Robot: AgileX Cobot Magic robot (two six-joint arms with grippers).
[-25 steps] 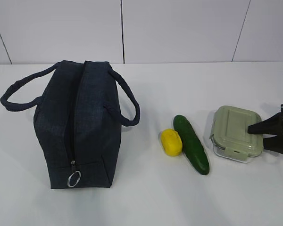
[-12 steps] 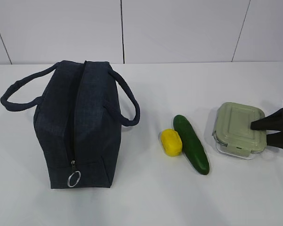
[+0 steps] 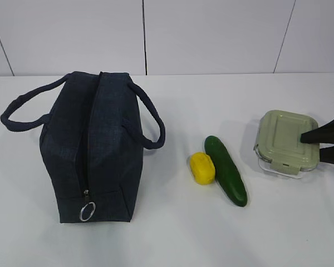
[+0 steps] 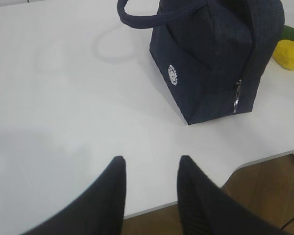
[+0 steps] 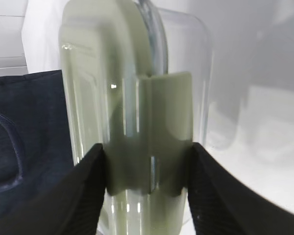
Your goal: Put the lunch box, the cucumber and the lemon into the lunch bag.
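Observation:
The dark navy lunch bag [image 3: 94,150] stands at the left, its silver ring pull [image 3: 87,211] hanging at the near end. The yellow lemon [image 3: 202,167] and the dark green cucumber [image 3: 226,170] lie side by side, touching, in the middle. At the right my right gripper [image 3: 312,146] is shut on the lunch box [image 3: 286,143], which hangs just above the table. In the right wrist view the gripper [image 5: 147,147] clamps the sage-green lid clip of the lunch box [image 5: 137,93] from both sides. My left gripper [image 4: 152,159] stands open over bare table, short of the lunch bag [image 4: 210,54].
The white table [image 3: 172,233] runs back to a white panelled wall. In the left wrist view its front edge [image 4: 157,208] lies just under the left fingers, with brown floor beyond. The lemon [image 4: 289,54] shows past the bag's right side.
The right gripper has lifted the lunch box off the table and drawn it slightly right and away from the cucumber. Bag, lemon and cucumber have not moved.

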